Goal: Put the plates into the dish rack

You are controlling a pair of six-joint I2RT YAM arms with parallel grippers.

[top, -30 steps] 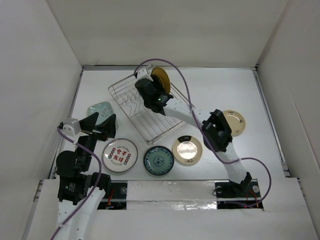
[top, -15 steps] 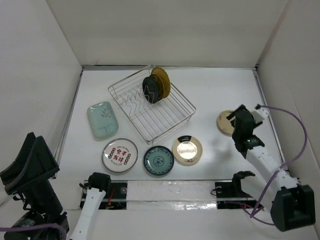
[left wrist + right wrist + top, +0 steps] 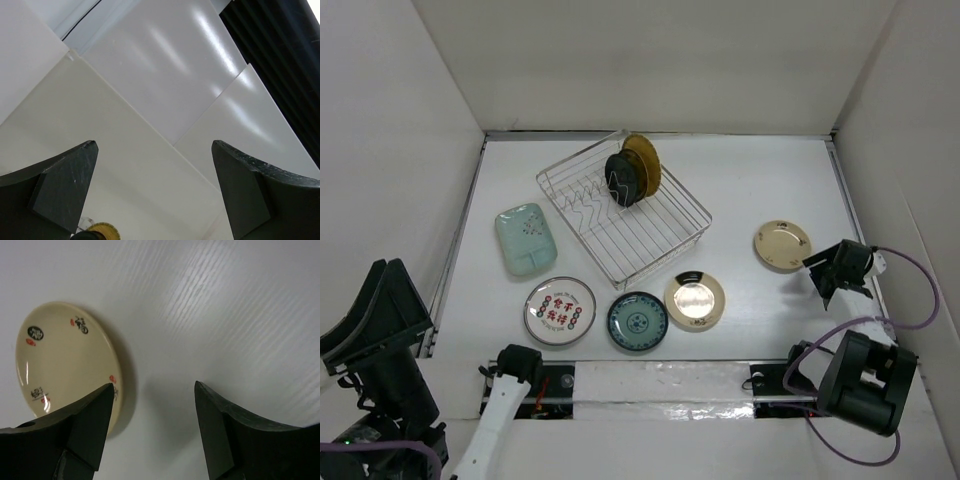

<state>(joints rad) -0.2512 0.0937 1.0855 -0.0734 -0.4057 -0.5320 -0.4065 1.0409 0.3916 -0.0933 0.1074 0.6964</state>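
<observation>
**Plates: three racked, five on the table**

Plates stand on edge at the far end of the dish rack (image 3: 623, 212): a black plate (image 3: 620, 180) and two tan plates (image 3: 645, 165) behind it. Flat on the table (image 3: 750, 180) lie the pale green dish (image 3: 525, 238), red-character plate (image 3: 560, 310), teal plate (image 3: 637, 320), gold-centred plate (image 3: 695, 298) and cream plate (image 3: 65, 360). The right gripper (image 3: 152, 390), fingers apart, is just beside the cream plate. The left gripper (image 3: 153, 145), fingers also apart, points up at the wall panels (image 3: 165, 75).

1. Three plates (image 3: 632, 172) stand upright at the far end of the rack (image 3: 655, 240); its nearer rows lie open from above.
2. Bare table (image 3: 740, 180) runs between rack and cream plate (image 3: 782, 245).
3. Three plates (image 3: 637, 320) crowd the near edge, narrow gaps between.
</observation>
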